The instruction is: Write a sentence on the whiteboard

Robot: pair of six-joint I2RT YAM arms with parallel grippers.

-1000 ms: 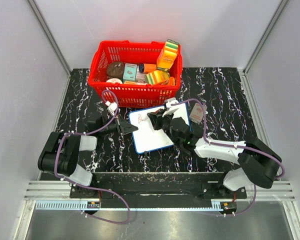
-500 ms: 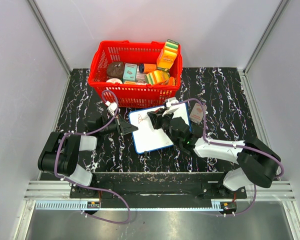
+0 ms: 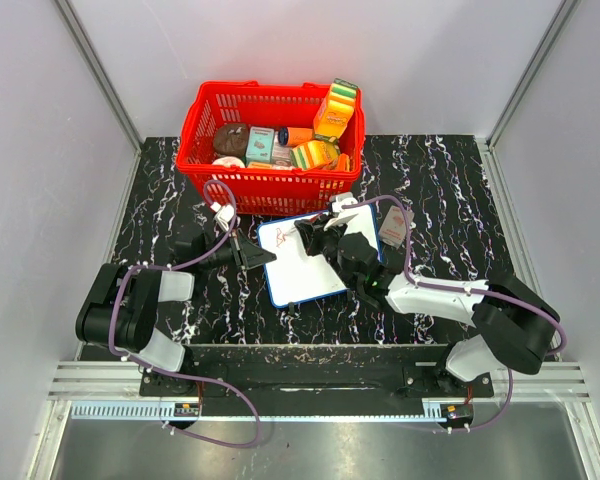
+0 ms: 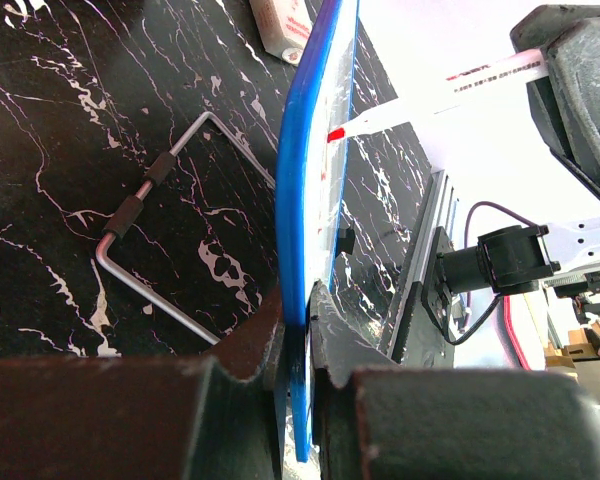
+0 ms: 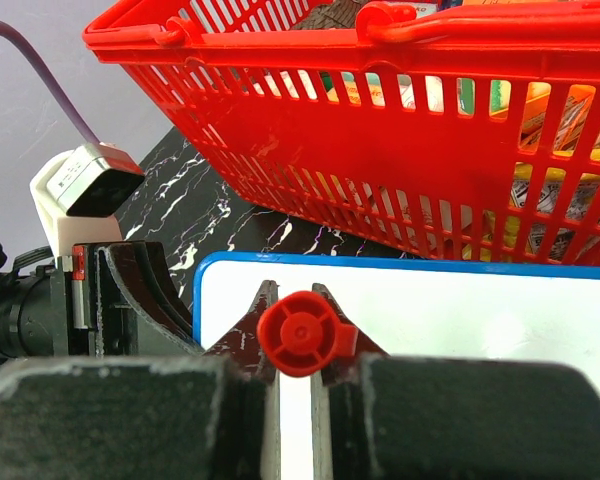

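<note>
Well, you are early in the writing: the flat white whiteboard with the thin blue frame stands at a slant on the black marbled table just in front of the red plastic basket. Only a short red scrawl of the sentence shows near its far left corner, the rest of the face bare. Your left gripper is clamped on the board's left edge and your right gripper is closed around a red-ended marker over the board; the lettering and the basket's packet labels are too small to read.
</note>
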